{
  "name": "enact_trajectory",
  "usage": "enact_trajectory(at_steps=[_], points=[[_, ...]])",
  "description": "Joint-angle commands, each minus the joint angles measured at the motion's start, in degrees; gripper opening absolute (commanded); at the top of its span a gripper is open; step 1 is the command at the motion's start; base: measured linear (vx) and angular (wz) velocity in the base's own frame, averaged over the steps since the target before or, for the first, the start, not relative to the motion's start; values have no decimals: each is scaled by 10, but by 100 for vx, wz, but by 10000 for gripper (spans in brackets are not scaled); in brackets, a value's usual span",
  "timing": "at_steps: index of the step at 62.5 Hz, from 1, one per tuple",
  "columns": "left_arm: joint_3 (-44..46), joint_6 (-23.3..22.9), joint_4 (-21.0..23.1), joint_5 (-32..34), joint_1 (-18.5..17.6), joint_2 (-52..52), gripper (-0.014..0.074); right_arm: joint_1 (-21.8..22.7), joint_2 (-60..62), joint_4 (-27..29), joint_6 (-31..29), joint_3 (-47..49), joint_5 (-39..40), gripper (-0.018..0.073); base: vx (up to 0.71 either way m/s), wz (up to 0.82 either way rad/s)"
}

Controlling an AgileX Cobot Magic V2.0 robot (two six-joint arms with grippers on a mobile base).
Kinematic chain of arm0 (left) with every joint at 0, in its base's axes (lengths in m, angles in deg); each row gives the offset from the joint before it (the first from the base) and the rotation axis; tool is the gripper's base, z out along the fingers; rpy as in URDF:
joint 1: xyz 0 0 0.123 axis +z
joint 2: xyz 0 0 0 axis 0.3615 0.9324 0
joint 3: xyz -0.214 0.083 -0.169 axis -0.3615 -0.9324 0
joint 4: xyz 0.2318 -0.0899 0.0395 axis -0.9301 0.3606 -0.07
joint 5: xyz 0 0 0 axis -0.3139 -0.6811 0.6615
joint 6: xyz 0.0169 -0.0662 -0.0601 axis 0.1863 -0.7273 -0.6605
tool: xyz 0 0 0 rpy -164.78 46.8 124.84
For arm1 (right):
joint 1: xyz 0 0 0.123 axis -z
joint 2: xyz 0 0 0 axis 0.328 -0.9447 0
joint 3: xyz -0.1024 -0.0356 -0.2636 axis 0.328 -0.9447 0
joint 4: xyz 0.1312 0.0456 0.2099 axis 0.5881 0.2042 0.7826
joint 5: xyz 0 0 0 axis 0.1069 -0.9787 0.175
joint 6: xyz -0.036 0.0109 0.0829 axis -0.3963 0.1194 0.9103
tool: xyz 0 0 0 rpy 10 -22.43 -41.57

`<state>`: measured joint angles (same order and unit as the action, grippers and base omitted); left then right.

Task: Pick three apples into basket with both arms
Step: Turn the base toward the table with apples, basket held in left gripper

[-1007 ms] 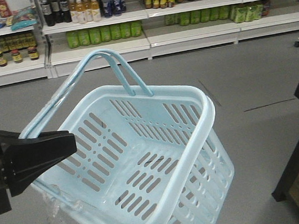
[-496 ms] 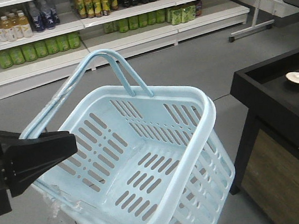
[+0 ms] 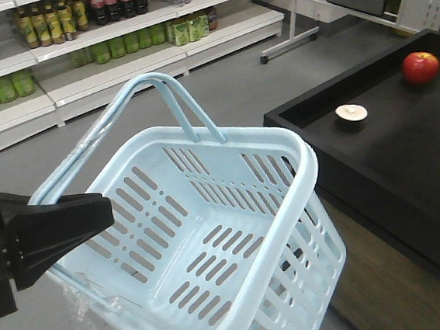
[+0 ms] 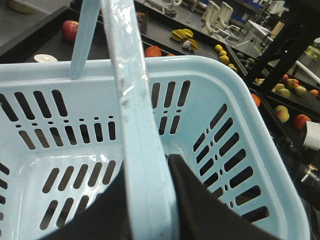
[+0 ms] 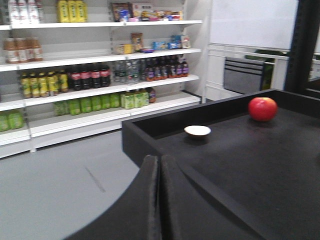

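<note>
My left gripper [image 3: 100, 212] is shut on both hoop handles [image 4: 131, 105] of the pale blue basket [image 3: 308, 174], which hangs tilted and empty. In the left wrist view the handles run between the left gripper's [image 4: 147, 172] jaws, over the basket rim [image 4: 210, 62]. One red apple [image 3: 420, 67] lies on the black display table [image 3: 407, 162] at the far right. The same apple shows in the right wrist view [image 5: 262, 108] and the left wrist view [image 4: 70, 30]. My right gripper [image 5: 160, 161] is shut and empty, short of the table's near corner.
A small white dish [image 3: 351, 112] lies on the black table near its raised edge [image 5: 165, 117]. Shelves of bottles [image 3: 114, 35] line the back wall. Beyond the basket, more black bins hold oranges [image 4: 153, 51], yellow fruits [image 4: 182, 35] and mixed fruit [image 4: 292, 115].
The whole view has swung right: the shelves slid left and the black table with the dish, then the apple, came into view. The basket stays hanging from my left gripper.
</note>
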<state>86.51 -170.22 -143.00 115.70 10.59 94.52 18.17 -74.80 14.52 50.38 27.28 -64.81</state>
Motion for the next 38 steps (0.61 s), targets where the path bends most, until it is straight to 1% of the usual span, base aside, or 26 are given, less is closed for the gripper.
enact_trajectory(at_steps=[1, 19, 38], points=[[18, -8, 3, -8, -4, -6, -7, 4, 6, -6, 0, -8, 40, -1, 10, -39], [18, -8, 3, -8, -4, -6, -7, 4, 6, -6, 0, -8, 40, -1, 10, -42], [18, -8, 3, -8, -4, -6, -7, 4, 6, -6, 0, -8, 40, -1, 11, -49]])
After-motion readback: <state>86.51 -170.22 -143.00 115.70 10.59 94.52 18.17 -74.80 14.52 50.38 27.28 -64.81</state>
